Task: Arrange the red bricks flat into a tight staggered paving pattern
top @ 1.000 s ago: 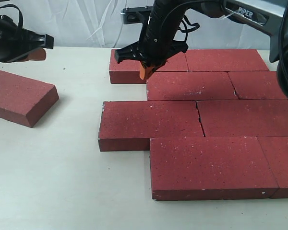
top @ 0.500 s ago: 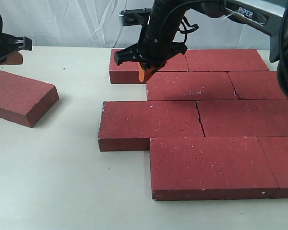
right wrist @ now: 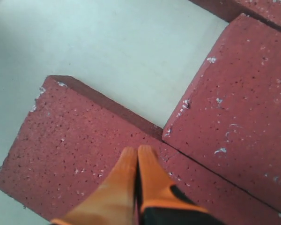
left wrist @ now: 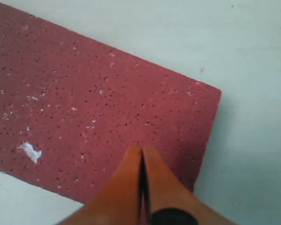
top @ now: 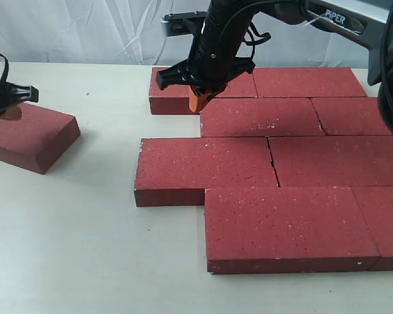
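Observation:
Several dark red bricks lie flat in staggered rows on the right of the table; the left one just behind the front row (top: 203, 167) juts out furthest left. My right gripper (top: 198, 103) (right wrist: 137, 151) hovers above the bricks, shut and empty, its orange tips well clear of their tops. One loose brick (top: 27, 134) (left wrist: 93, 108) lies apart at the far left. My left gripper (top: 13, 112) (left wrist: 142, 151) hovers over it, shut with nothing between the fingers.
The pale table (top: 85, 248) spreads between the loose brick and the paved group. A white cloth backdrop (top: 105, 29) hangs behind. The right arm (top: 327, 16) reaches in from the upper right over the back rows.
My left gripper has pulled leftward and dropped lower, now over the loose brick's far end. The right gripper has barely shifted above the bricks.

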You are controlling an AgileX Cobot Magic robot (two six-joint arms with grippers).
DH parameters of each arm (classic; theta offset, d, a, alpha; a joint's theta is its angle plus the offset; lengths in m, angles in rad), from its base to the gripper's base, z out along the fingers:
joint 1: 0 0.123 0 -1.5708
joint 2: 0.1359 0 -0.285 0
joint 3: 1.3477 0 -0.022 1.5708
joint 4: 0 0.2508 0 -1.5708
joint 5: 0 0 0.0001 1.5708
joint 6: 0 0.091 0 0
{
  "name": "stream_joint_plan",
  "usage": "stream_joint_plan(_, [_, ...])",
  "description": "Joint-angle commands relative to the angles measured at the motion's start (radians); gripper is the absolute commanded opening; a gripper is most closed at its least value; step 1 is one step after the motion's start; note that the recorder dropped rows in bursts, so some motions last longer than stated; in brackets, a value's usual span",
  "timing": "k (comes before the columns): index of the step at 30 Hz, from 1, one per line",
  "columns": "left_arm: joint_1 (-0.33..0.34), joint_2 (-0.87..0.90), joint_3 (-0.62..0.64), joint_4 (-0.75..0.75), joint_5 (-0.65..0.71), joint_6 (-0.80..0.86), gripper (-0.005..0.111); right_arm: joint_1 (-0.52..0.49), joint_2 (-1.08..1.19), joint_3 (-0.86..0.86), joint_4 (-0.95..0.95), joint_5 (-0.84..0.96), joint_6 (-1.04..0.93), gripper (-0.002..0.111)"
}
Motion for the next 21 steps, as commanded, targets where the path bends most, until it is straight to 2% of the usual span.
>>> stream_joint_plan(1, [0.001,0.058,-0.005,0.004,-0.048,0.002,0.0,-0.003,-0.009,-0.002,-0.002,0.002,-0.01,-0.001])
stream_joint_plan(11, [-0.003,0.14,-0.005,-0.008,-0.104,0.003,0.0,-0.003,-0.007,-0.002,-0.002,0.002,-0.014,-0.001])
stream_joint_plan(21, [-0.004,0.18,-0.005,-0.287,-0.019,0.003,0.0,-0.003,-0.007,-0.002,-0.002,-0.005,-0.014,-0.001])
